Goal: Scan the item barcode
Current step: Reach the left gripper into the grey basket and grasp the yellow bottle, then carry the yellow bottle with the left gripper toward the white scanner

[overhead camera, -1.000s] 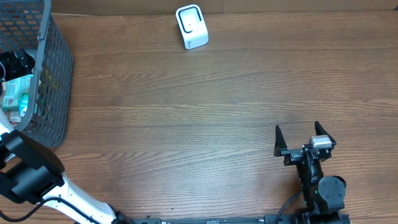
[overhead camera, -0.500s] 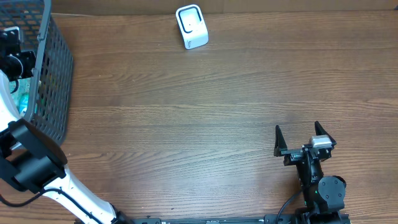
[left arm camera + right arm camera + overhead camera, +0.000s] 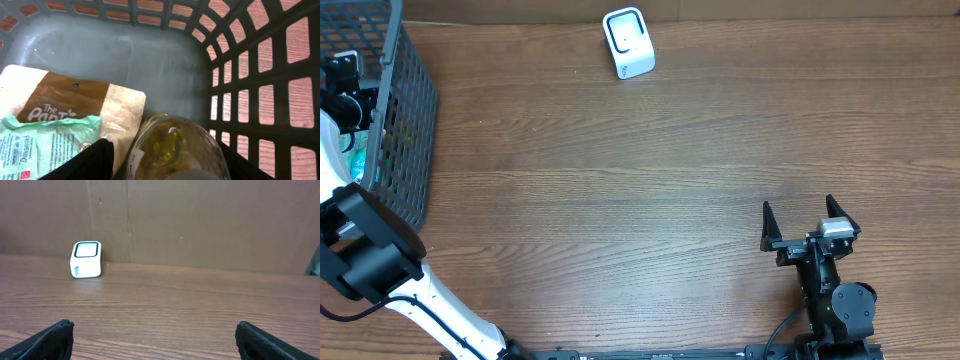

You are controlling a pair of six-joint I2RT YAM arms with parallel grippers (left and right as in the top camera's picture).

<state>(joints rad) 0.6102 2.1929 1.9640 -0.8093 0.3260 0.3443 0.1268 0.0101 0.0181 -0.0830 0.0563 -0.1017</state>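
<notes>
The wooden desk [image 3: 620,200] fills the overhead view; at its far left corner stands a grey mesh basket [image 3: 410,130], partly cut off by the picture's edge; the left arm [image 3: 370,260], white with black joints, rises from the near left edge and bends over the basket's rim, wrist pointing down into it; the left end effector [image 3: 164,144] hangs low inside the basket, its two black fingers [image 3: 92,160] set apart on either side of a jar, and I cannot tell whether they press on the glass or merely straddle it; the right arm [image 3: 835,295] sits folded at the near right edge of the desk, well apart from everything else, wrist level and facing the far wall; the right end effector [image 3: 798,206] is spread wide, its fingers [image 3: 55,337] at the two sides of the wrist view with nothing between them but bare wood; on the basket floor lies a brown and cream pouch [image 3: 75,97], flat, with a pale green packet [image 3: 45,142] overlapping its near corner; the jar [image 3: 172,145], clear glass with yellowish contents, lies just beside the pouch near the basket's right wall; a small white scanner [image 3: 628,42] with a dark-rimmed window stands at the far edge of the desk, near the middle.
</notes>
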